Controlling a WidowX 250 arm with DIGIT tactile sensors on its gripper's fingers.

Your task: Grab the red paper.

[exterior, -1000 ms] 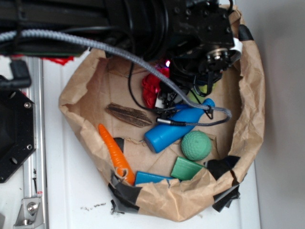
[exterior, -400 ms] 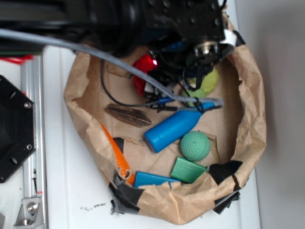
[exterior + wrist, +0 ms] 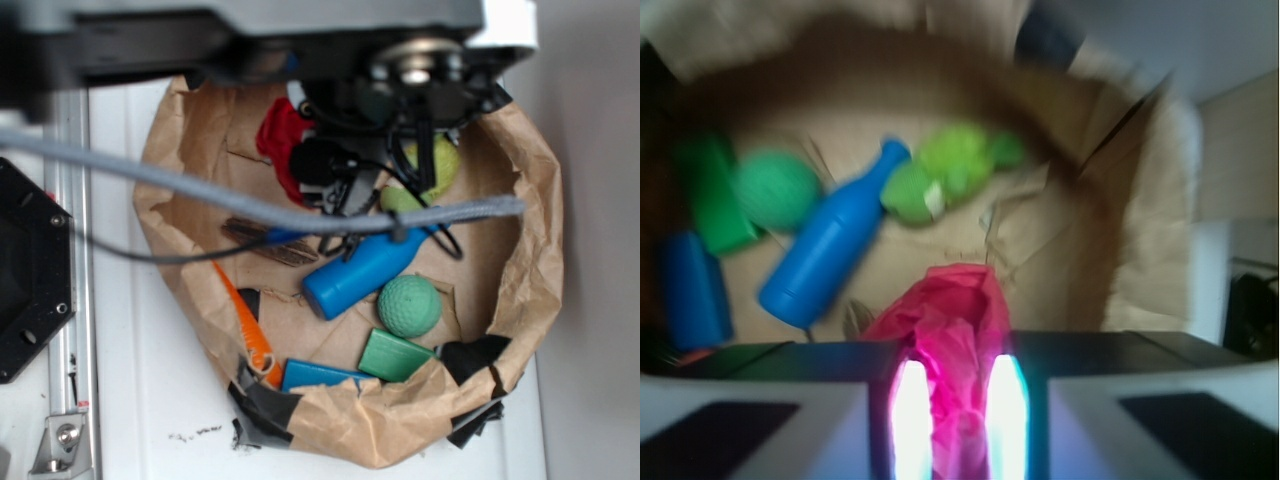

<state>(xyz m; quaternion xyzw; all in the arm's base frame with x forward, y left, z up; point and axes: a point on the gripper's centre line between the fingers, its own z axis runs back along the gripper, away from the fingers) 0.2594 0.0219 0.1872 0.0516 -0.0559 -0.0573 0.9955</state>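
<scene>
Quick count of the bag: one red paper, one blue bottle, one green ball, one green block, one blue block, one orange carrot piece, one yellow-green plush, one brown leaf-like piece.

Crumpled red paper lies between gripper fingers.

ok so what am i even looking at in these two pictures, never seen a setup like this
It's a small robot arm working over a brown paper bag rolled down into a bowl. One picture looks down from above; the arm's black body blocks the top. The other, blurry, is a camera on the arm's wrist, looking past its gripper. In the bag lie a blue bottle, a green ball, an orange carrot-shaped piece and green and blue blocks. The gripper's two bright fingers sit either side of the crumpled red paper; it appears lifted.
</scene>
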